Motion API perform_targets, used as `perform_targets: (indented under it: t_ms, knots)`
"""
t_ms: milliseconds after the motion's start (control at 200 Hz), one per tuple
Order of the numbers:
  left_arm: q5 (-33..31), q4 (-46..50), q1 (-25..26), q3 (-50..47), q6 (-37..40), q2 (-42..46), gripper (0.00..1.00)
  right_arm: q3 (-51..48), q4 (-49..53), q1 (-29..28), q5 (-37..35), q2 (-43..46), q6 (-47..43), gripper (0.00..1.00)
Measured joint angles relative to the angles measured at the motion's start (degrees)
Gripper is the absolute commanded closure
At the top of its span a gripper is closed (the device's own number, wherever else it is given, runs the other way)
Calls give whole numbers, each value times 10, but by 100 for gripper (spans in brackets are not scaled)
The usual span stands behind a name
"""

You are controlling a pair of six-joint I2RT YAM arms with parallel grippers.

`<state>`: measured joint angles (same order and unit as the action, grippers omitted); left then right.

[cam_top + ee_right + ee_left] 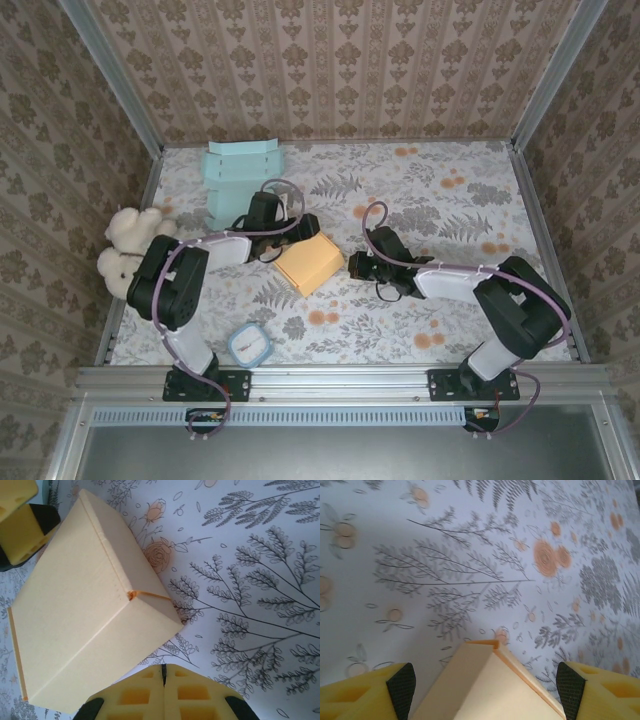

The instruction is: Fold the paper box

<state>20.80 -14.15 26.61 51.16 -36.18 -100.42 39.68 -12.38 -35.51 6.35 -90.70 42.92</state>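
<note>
Presently our left gripper gapes wide astride a corner of the folded-up, pale-orange paper box; our right gripper sits clenched empty beside it.

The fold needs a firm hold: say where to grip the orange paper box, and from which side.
Grip the orange paper box by its folded corner edge, from the far-left side, where the open left gripper straddles it. That edge fits between the fingers; the broad panels likely would not.

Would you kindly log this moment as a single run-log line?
task: fold box | left claw: open, straddling pale orange paper box | right claw: shut, beside box
</note>
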Motion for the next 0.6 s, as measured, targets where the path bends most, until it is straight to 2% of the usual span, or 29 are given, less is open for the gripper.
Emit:
perform_targets:
  t_ms: [595]
  knots:
    - [45, -73, 0, -4, 6, -29, 27, 31, -59, 37, 69, -113, 29, 100]
